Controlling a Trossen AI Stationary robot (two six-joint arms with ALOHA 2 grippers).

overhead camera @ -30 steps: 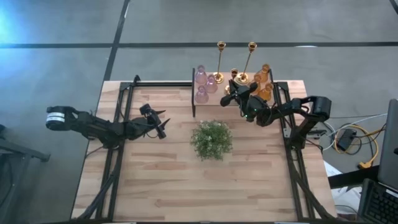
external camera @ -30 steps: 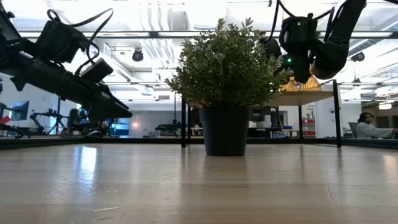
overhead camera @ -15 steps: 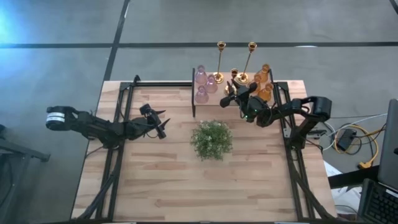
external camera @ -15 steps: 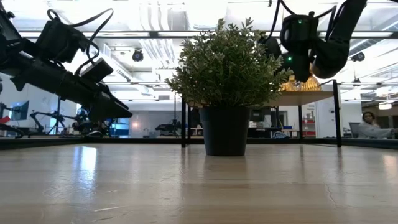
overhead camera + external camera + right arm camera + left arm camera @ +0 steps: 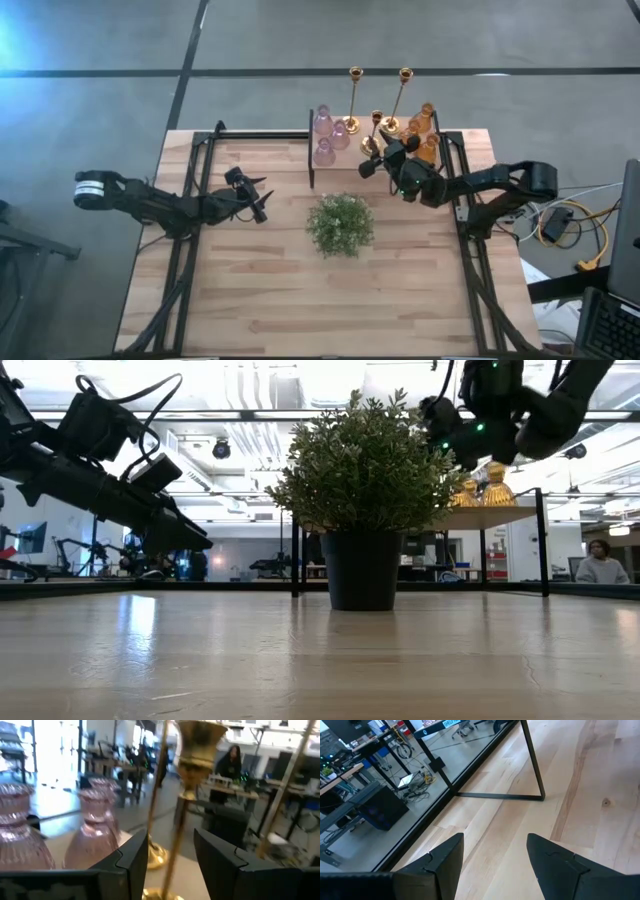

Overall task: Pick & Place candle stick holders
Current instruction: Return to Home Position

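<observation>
- Hovering over the table's (image 5: 250,300) left side, the left gripper (image 5: 260,204) has its fingers spread and empty.
- Pink glass holders (image 5: 324,126) on the shelf (image 5: 346,160) are probably brittle and slick; take them at the neck.
- Shiny, thin-stemmed brass holders (image 5: 355,76) look tippy; the right gripper (image 5: 366,166) hangs beside them, gaping and empty.
- Amber bottle-shaped holders (image 5: 427,116) cluster at the shelf's right end.

You have three ribbed pink holders (image 5: 92,840), three shiny gold holders (image 5: 355,75) and amber holders (image 5: 427,118). Your plant (image 5: 341,223) is bushy green in a black pot (image 5: 361,570). The bench (image 5: 260,290) is pale wood with streaked grain. The fingers (image 5: 445,862) are dark.
</observation>
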